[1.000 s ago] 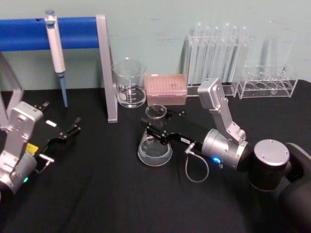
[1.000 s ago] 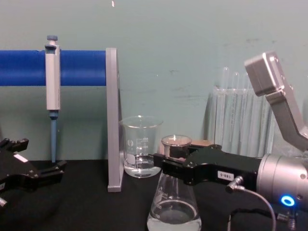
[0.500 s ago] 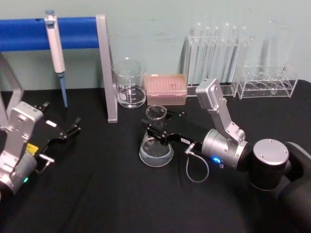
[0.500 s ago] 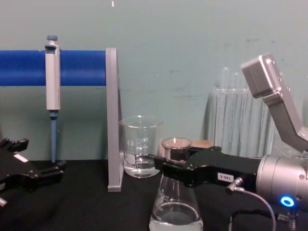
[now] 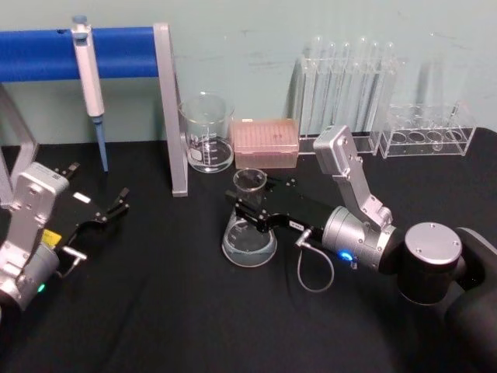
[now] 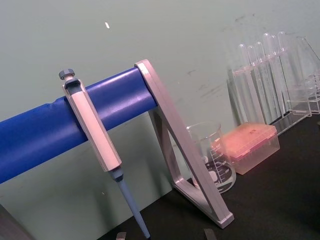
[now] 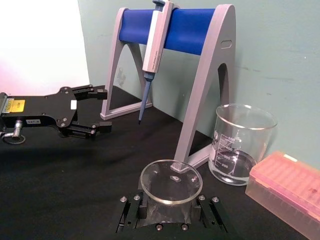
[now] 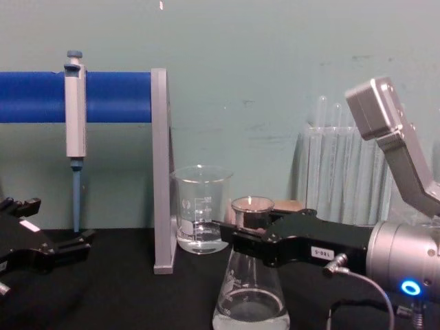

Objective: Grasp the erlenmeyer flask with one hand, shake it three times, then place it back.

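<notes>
R gripper (image 5: 247, 208), frame center, is clamped on erlenmeyer flask (image 5: 248, 233) at the neck – glass, prob slippery, fragile, bottom-heavy w/ liquid; L gripper (image 5: 109, 211), frame left, splayed.

The right claw (image 5: 247, 203) is black with a small white label, on a silver blue-ringed wrist (image 5: 351, 238).

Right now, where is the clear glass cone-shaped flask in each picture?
Head view: clear glass conical flask at centre, neck in the right gripper.
Chest view: flask bottom centre.
Right wrist view: its round rim low, centre.
Left wrist view: not in it.
Shared landmark: straight glass beaker.
</notes>
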